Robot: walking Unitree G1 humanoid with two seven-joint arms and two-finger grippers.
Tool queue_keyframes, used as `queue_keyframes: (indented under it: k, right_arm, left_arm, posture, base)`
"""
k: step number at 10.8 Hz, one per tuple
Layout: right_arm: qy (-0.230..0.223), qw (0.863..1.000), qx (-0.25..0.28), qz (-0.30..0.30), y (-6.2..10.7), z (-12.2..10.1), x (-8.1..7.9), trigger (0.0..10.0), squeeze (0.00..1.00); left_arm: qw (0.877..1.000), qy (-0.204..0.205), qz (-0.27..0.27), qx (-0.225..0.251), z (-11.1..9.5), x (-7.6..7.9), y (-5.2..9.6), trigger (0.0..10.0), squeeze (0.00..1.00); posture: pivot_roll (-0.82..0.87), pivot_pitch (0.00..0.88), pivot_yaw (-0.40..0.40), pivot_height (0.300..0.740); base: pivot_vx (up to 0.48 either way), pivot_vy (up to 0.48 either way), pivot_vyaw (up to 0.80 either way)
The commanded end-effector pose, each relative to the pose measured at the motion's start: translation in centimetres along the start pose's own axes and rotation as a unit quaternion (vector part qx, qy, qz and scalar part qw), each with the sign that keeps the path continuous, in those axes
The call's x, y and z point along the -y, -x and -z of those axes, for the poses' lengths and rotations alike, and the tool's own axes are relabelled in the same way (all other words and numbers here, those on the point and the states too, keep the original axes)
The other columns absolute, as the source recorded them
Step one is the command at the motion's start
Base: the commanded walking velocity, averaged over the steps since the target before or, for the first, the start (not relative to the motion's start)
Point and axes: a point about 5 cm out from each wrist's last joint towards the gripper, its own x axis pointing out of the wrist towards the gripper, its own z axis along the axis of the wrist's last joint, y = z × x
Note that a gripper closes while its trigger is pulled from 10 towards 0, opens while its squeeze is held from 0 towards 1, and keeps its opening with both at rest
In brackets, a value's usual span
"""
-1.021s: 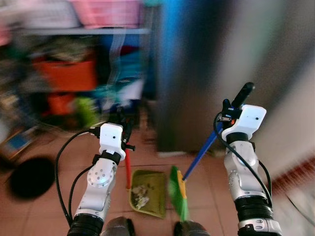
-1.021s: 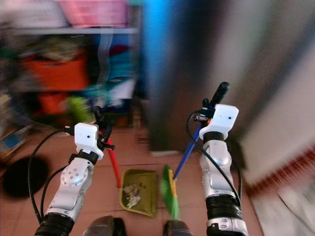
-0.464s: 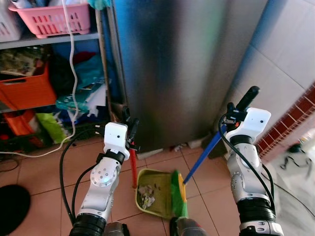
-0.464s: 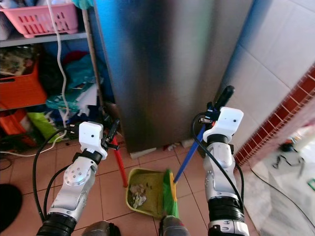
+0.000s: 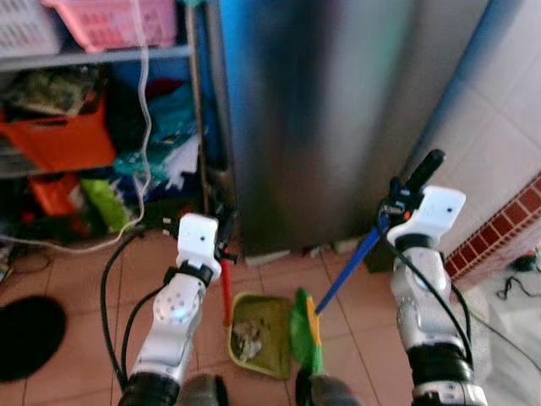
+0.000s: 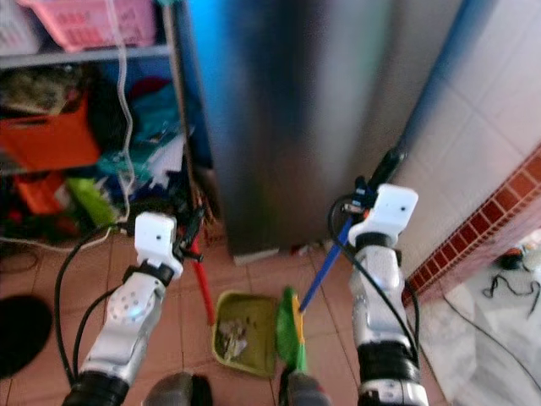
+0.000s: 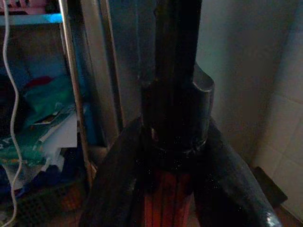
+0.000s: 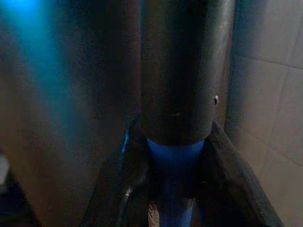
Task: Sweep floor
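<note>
Both eye views are softly blurred; the shelf contents at far left read as coloured shapes, not identifiable items. The pink basket is cut off by the top edge. The debris in the green dustpan is too small and smeared to name. The broom head hides the dustpan's right rim, and its lower end stops at the robot's foot. The dark round shape on the floor at near left is cut by the frame and unidentifiable. In the left wrist view the left pincer is in deep shade; the red handle shows between its fingers. In the right wrist view the right pincer is equally dark around the blue handle, with the background out of focus.
</note>
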Motion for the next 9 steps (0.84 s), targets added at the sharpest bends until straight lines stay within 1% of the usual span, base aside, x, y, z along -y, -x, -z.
queue_keyframes:
  k: [1, 3, 7, 9]
  right_arm:
    - [-0.003, 1.000, -0.001, 0.001, 0.09, -0.05, 0.17, 10.0, 0.00]
    - [-0.002, 1.000, -0.002, 0.002, 0.12, -0.03, 0.32, 10.0, 0.00]
    - [0.000, 1.000, -0.006, -0.002, 0.08, 0.13, 0.13, 10.0, 0.00]
    - [0.004, 1.000, -0.003, -0.003, 0.03, -0.14, 0.37, 10.0, 0.00]
  left_arm:
    - [0.999, -0.004, 0.006, 0.031, -1.37, 0.05, -0.44, 10.0, 0.00]
    - [1.000, -0.004, 0.007, 0.030, -1.35, 0.06, -0.36, 10.0, 0.00]
    - [1.000, -0.003, 0.001, 0.031, -1.65, -0.39, -0.59, 10.0, 0.00]
    - [0.999, -0.002, 0.002, 0.035, -2.15, -0.41, -0.75, 10.0, 0.00]
  posture:
    - [-0.07, 0.000, 0.009, 0.740]
    - [-0.07, 0.000, 0.010, 0.740]
    - [-0.08, 0.000, 0.023, 0.740]
    - [-0.08, 0.000, 0.024, 0.740]
  base:
    - [-0.262, 0.000, 0.00]
    - [-0.261, 0.000, 0.00]
    - [0.000, 0.000, 0.00]
    - [0.000, 0.000, 0.00]
